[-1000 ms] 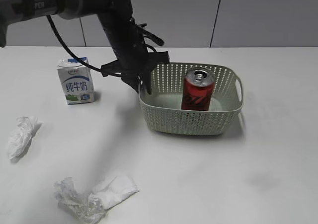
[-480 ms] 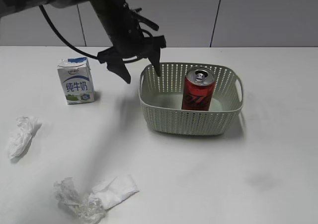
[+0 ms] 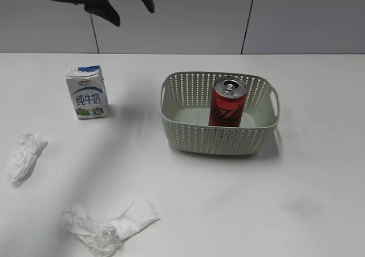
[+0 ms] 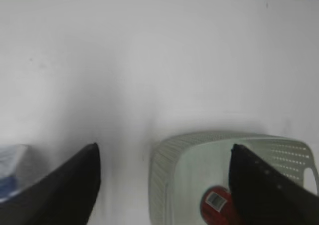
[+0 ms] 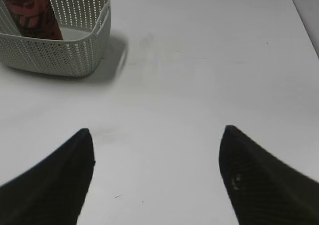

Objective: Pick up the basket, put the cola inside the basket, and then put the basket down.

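Note:
The pale green basket [image 3: 188, 134] stands on the white table right of centre. The red cola can [image 3: 227, 104] stands upright inside it. My left gripper [image 3: 132, 15] is open and empty, high above the table at the top left, well clear of the basket. Its wrist view looks down on the basket [image 4: 169, 180] and part of the can's side [image 4: 215, 205] between open fingers [image 4: 162, 152]. My right gripper [image 5: 157, 135] is open and empty over bare table; the basket [image 5: 60, 55] and the cola [image 5: 32, 10] lie at its far left.
A white-and-blue milk carton [image 3: 86, 93] stands left of the basket. Crumpled white paper lies at the left edge [image 3: 24, 154] and at the front left [image 3: 108, 223].
My left gripper has let go of the basket's left rim, opened and risen up and to the left, out of the basket's reach. The basket and cola have stayed put.

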### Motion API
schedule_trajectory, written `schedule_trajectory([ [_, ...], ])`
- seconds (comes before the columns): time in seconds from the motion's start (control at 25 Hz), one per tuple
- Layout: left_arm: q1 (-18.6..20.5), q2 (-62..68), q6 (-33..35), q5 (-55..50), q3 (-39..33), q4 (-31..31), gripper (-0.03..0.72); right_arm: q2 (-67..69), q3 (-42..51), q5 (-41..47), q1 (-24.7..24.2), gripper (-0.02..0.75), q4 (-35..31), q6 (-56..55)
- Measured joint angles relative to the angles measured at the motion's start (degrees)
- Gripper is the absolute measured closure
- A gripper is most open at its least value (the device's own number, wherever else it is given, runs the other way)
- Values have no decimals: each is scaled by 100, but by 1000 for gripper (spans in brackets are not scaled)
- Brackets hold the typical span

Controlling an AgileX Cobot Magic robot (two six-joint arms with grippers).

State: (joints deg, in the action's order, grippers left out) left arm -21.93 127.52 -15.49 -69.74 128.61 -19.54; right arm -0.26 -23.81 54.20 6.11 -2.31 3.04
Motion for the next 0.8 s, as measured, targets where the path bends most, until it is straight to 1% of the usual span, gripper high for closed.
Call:
schedule_trajectory([
  [0.16, 422, -407, 174, -6, 0, 229, 89, 0, 0, 0, 0, 147, 0, 0],
  [0.48, 1484, -1287, 734, -13, -65, 695, 97, 0, 0, 0, 0, 147, 0, 0],
  [0.64, 1969, -1828, 879, -12, -386, 746, 97, 0, 0, 0, 0, 148, 0, 0],
  [0.8, 2379, -2434, 971, -17, -1001, 753, 97, 0, 0, 0, 0, 148, 0, 0],
])
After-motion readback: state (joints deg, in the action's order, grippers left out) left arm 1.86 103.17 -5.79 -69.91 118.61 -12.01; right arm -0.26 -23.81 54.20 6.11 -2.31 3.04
